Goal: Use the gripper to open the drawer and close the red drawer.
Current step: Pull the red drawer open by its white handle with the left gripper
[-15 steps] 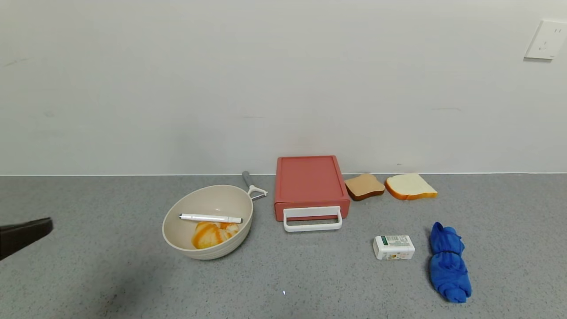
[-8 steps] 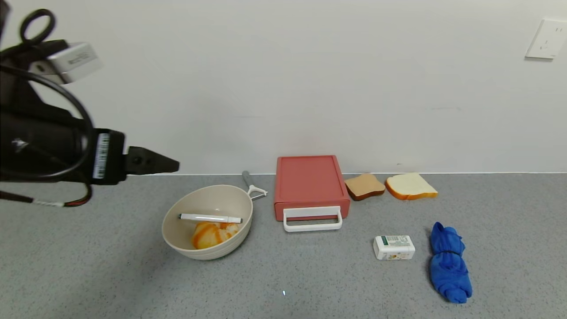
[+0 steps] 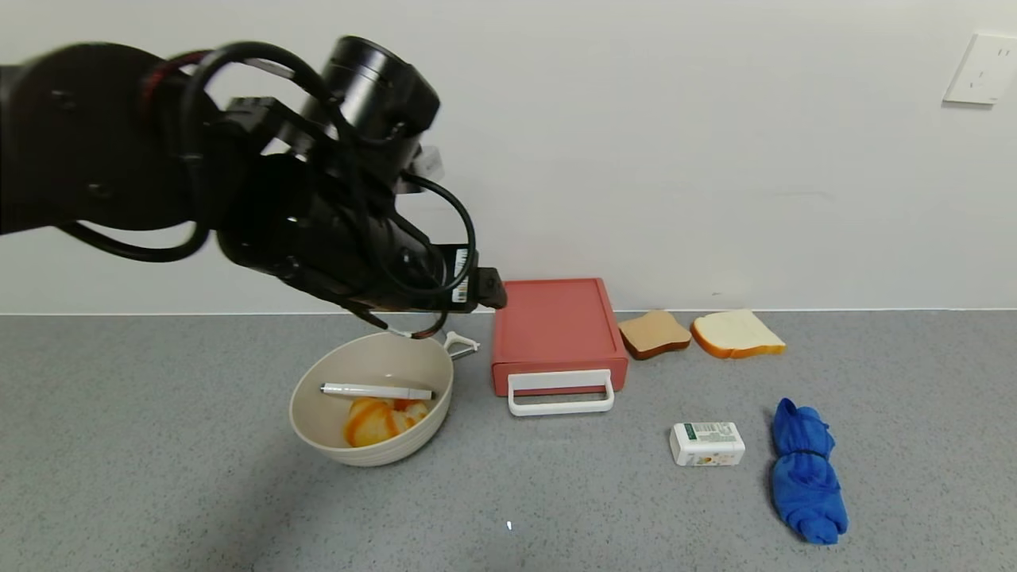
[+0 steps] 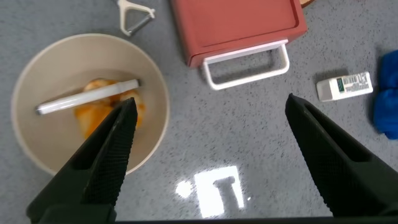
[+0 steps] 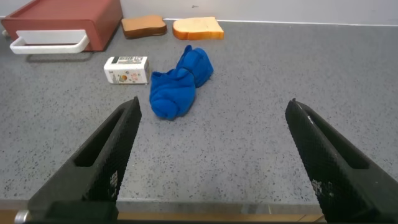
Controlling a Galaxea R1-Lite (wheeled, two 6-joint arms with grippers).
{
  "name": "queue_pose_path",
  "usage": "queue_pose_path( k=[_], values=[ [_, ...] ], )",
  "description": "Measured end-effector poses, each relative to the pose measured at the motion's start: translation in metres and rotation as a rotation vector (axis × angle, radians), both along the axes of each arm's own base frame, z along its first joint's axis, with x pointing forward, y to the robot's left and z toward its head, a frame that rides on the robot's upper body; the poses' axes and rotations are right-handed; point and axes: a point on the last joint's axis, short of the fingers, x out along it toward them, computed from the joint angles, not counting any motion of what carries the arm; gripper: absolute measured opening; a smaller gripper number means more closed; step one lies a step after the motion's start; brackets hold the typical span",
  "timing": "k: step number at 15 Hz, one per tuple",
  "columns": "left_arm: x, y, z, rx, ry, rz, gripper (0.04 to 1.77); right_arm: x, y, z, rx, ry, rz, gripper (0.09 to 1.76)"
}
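The salmon-red drawer [image 3: 554, 324] sits shut in its case at the back of the grey counter, its white loop handle [image 3: 561, 394] facing me. My left gripper [image 3: 494, 287] hangs high above the counter, over the bowl and beside the case's back left corner. In the left wrist view the gripper [image 4: 210, 104] is open and empty, with the drawer [image 4: 236, 25] and handle [image 4: 246, 62] below and ahead of it. My right gripper [image 5: 213, 104] is open and empty, low over the counter's front edge, far from the drawer [image 5: 62, 22]; it is out of the head view.
A cream bowl [image 3: 310, 413] with a white pen [image 3: 377, 391] and an orange-striped item stands left of the drawer, a peeler [image 3: 459, 343] behind it. Two bread slices [image 3: 699, 334], a small white box [image 3: 706, 443] and a blue cloth [image 3: 804, 470] lie to the right.
My left arm has swung in from the left edge, come down and moved right; it now reaches over the bowl to beside the drawer case. The objects have not moved.
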Motion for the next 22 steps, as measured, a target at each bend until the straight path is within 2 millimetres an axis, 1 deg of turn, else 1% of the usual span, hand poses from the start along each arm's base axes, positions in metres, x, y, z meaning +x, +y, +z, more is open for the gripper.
queue_pose_path(
  k=[2,5,9,11,14,17,22],
  values=[
    [0.014,-0.024,-0.016,-0.001,0.026,0.002,1.72,0.000,0.000,0.000,0.000,0.000,0.000,1.71],
    [0.024,-0.058,-0.044,0.039,0.057,-0.006,1.72,0.000,0.000,0.000,-0.001,0.000,0.000,1.71],
    [0.034,-0.089,-0.076,0.028,0.105,0.027,1.72,0.000,0.000,0.000,0.000,0.000,0.001,1.71],
    [0.038,-0.098,-0.090,0.016,0.131,0.052,1.72,0.000,0.000,0.000,0.000,0.000,0.001,1.71],
    [0.045,-0.107,-0.105,0.014,0.133,0.105,1.72,0.000,0.000,0.000,0.000,0.000,0.000,1.71],
    [0.051,-0.113,-0.119,0.008,0.133,0.145,1.72,0.000,0.000,0.000,0.000,0.000,0.000,1.71],
    [0.061,-0.120,-0.137,-0.036,0.135,0.188,1.72,0.000,0.000,0.000,0.000,0.000,0.000,1.71]
  ],
)
